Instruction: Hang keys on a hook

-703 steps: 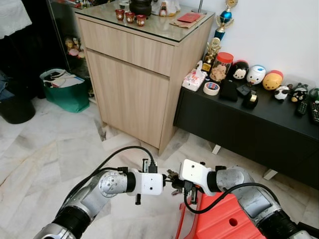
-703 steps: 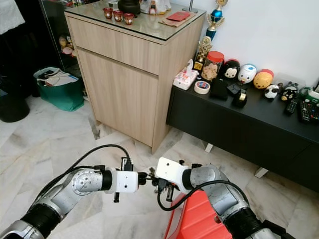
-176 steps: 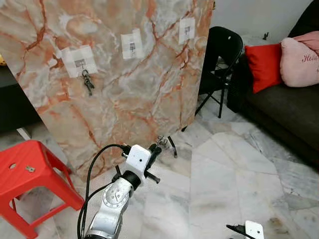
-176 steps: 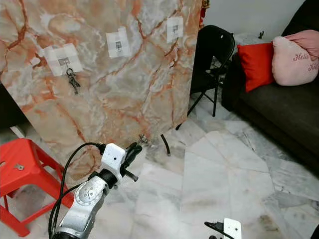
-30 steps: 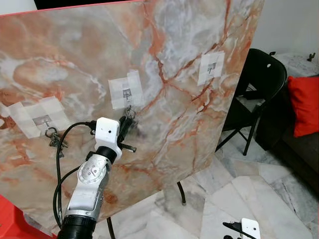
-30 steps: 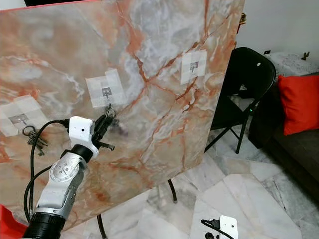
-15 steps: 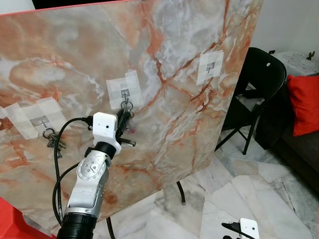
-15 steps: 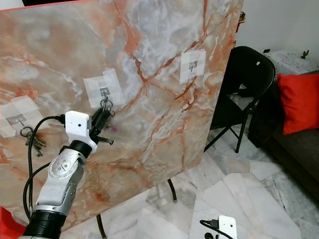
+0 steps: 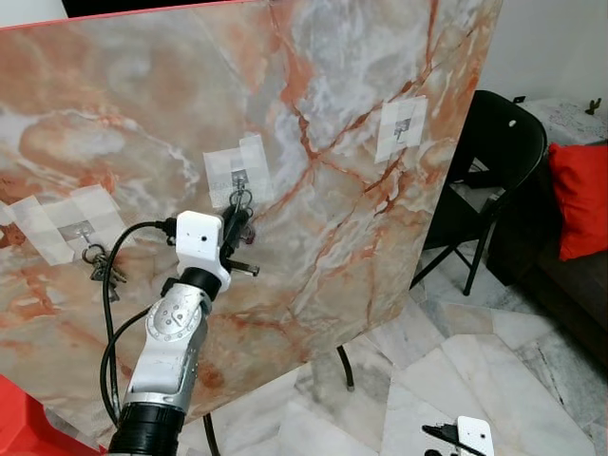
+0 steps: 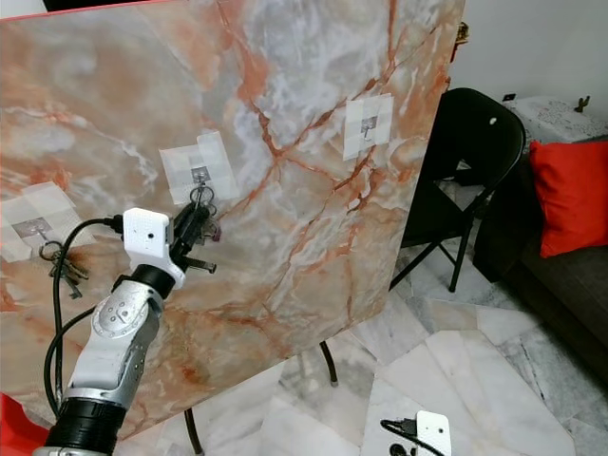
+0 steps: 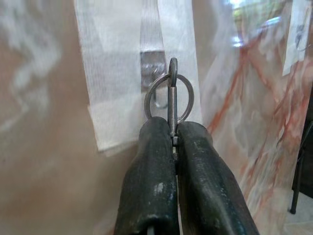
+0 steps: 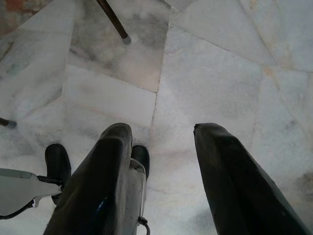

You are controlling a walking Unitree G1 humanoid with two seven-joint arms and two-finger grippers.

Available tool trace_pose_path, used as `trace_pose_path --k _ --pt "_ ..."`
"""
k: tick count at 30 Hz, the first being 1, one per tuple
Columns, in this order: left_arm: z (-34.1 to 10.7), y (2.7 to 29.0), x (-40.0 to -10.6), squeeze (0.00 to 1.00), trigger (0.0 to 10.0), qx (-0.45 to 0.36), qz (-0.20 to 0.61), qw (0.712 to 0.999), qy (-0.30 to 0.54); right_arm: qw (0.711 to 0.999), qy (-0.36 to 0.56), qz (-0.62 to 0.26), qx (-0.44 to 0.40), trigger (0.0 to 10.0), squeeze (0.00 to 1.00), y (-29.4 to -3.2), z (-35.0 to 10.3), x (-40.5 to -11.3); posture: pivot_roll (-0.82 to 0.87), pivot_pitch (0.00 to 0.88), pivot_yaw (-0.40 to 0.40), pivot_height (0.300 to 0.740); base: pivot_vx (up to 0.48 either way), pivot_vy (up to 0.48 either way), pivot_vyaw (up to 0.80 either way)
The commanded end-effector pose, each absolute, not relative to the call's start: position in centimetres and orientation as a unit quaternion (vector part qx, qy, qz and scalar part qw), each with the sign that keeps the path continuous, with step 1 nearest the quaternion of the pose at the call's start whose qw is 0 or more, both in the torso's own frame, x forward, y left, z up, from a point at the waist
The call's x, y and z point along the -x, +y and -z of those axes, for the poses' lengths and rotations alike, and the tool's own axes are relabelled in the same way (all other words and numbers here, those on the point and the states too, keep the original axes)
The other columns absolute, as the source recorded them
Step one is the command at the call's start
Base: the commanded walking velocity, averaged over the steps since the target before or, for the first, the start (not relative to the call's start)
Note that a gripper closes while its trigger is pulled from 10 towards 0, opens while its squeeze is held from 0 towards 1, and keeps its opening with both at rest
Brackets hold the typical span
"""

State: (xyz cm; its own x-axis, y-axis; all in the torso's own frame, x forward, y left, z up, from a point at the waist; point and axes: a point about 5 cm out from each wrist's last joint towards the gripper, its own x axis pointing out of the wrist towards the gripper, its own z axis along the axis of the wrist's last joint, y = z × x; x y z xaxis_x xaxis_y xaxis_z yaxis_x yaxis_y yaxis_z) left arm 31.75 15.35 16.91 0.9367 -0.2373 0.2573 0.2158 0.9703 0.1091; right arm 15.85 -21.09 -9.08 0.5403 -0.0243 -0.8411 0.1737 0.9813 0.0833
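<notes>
While your left gripper [image 11: 173, 139] stays out of the tally of finished work, note its two black fingers are pressed together on the steel split-ring keys [image 11: 169, 95], held against the tall orange-veined marble board [image 9: 380, 57]. The ring overlaps the small metal hook on the middle taped patch [image 11: 155, 78]; whether it is threaded cannot be told. You are at the hooking step: judge seating, lower slightly, then release. Room around that hook is open; the bunch of keys on the leftward hook [image 9: 100, 266] hangs well apart. Your right gripper [image 12: 161, 161] hangs idle with fingers apart above the floor.
</notes>
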Motion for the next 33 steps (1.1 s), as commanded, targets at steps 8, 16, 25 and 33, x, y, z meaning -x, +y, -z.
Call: trace_pose_path --k 8,16,25,33 --pt "-17.7 14.4 -32.1 0.0 10.0 -0.043 0.149 0.978 -0.138 0.875 0.475 0.059 -0.079 10.0 0.0 -21.3 9.0 -16.0 0.09 0.0 -0.052 0.713 0.0 0.0 0.0" --pt "-17.4 14.0 -32.3 0.0 10.0 -0.058 0.157 0.978 -0.125 0.874 0.475 0.06 -0.08 10.0 0.0 -21.2 9.0 -16.0 0.08 0.0 -0.048 0.713 0.0 0.0 0.0" --pt "-18.0 14.7 -32.5 0.0 10.0 -0.058 0.131 0.98 -0.135 0.874 0.475 0.059 -0.08 10.0 0.0 -21.2 9.0 -16.0 0.09 0.0 -0.05 0.713 0.0 0.0 0.0" --pt "-18.4 14.6 -32.5 0.0 10.0 -0.053 0.128 0.98 -0.14 0.875 0.475 0.059 -0.08 10.0 0.0 -21.2 9.0 -16.1 0.09 0.0 -0.048 0.713 0.0 0.0 0.0"
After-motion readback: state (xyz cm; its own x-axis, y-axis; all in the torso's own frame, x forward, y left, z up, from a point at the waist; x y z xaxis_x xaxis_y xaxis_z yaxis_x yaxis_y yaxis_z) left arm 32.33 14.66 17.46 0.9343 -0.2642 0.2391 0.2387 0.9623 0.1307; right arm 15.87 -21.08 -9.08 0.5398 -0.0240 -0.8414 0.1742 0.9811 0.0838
